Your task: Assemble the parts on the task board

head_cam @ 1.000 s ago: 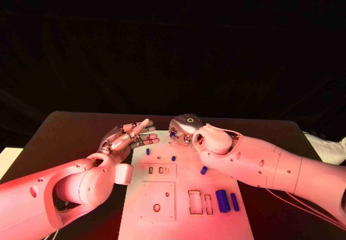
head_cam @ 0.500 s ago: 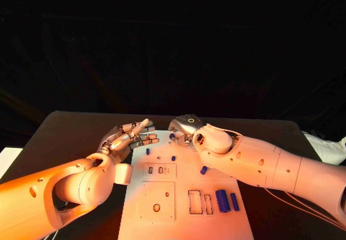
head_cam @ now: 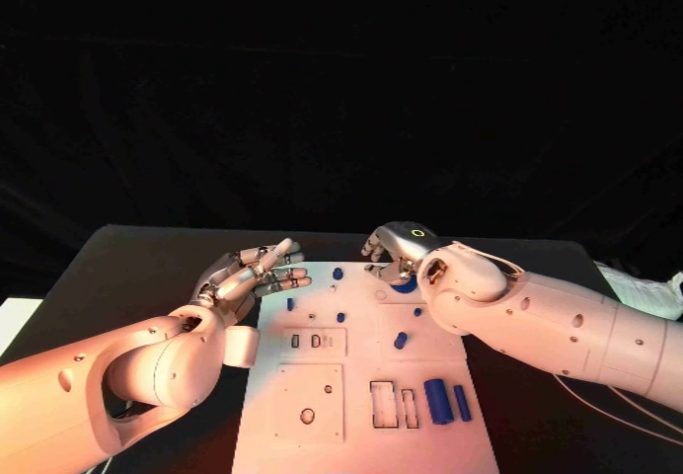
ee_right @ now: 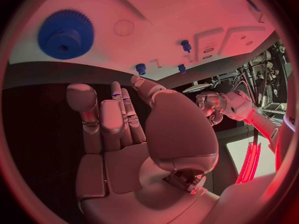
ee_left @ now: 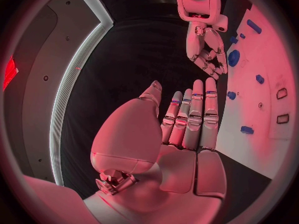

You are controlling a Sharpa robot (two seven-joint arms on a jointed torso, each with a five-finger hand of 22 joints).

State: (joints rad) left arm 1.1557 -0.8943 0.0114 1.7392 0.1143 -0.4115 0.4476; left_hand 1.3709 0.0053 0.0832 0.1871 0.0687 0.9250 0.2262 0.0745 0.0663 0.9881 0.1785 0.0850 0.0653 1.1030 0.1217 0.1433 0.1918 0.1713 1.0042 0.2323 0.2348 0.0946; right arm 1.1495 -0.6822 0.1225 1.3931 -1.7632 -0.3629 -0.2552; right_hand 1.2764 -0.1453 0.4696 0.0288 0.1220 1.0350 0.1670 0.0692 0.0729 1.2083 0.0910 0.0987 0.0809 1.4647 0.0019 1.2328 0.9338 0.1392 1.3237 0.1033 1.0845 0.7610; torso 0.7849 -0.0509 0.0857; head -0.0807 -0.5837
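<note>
Right hand: the right hand has moved right and slightly far since 0.5 s ago; fingers loosely curled, holding nothing.
Gear: a blue gear now lies uncovered on the far right of the task board, just beside that hand.
Left hand: the left hand stays spread and empty at the board's far left edge.
Meaning: the gear looks placed; 2 blue cylinders at the near right probably still wait.

A flat black table with a matte top spreads wide to both sides and toward the far edge; behind that edge hangs a dark black backdrop, folded faintly like cloth, and it fills the upper half
</note>
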